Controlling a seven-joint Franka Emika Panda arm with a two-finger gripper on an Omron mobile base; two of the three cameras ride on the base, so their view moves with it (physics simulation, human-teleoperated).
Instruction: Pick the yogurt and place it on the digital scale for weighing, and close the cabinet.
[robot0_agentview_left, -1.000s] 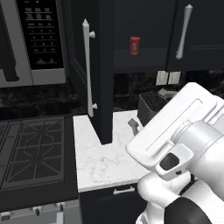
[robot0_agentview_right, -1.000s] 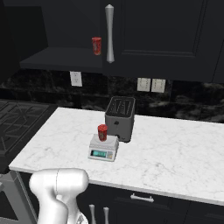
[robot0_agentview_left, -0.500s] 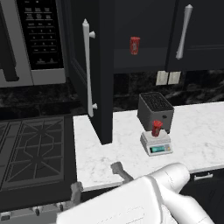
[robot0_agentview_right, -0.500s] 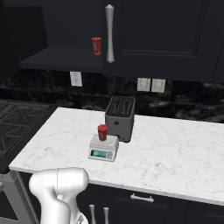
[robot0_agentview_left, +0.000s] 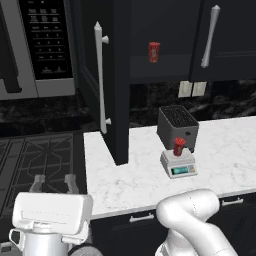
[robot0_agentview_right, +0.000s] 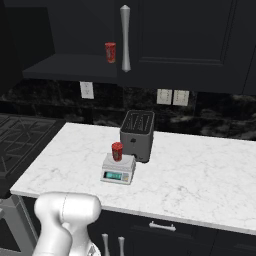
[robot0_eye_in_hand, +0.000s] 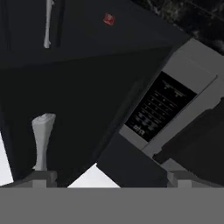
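Yogurt (robot0_agentview_left: 178, 146) sits on top of the digital scale (robot0_agentview_left: 178, 164), right in the middle of its flat top, so the first job looks done. The scale rests on the white counter (robot0_agentview_right: 210, 175), just in front of the black toaster (robot0_agentview_right: 137, 134), and its little screen glows teal. You can see the same red cup on the scale from the other side too. Up on the shelf inside the cabinet (robot0_agentview_left: 165, 40) there is one more red container (robot0_agentview_left: 154, 51), slimmer, and it is not the one we want. The second job is not done. The left cabinet door (robot0_agentview_left: 107, 85) stands wide open, sticking out over the counter, with its long silver handle (robot0_agentview_left: 100, 80) facing the stove (robot0_agentview_left: 35, 160) side. The right door with its own handle (robot0_agentview_left: 210, 37) is closed. The gripper (robot0_agentview_left: 54, 184) is low down at the left, in front of the stove, and its two fingers are spread wide apart with nothing between them. It is well apart from the open door. From the hand camera you can see the door handle and the microwave (robot0_eye_in_hand: 170, 105) beside the cabinet. What is left, I think, is for the arm to go up to the open door and push it until it is closed flat.
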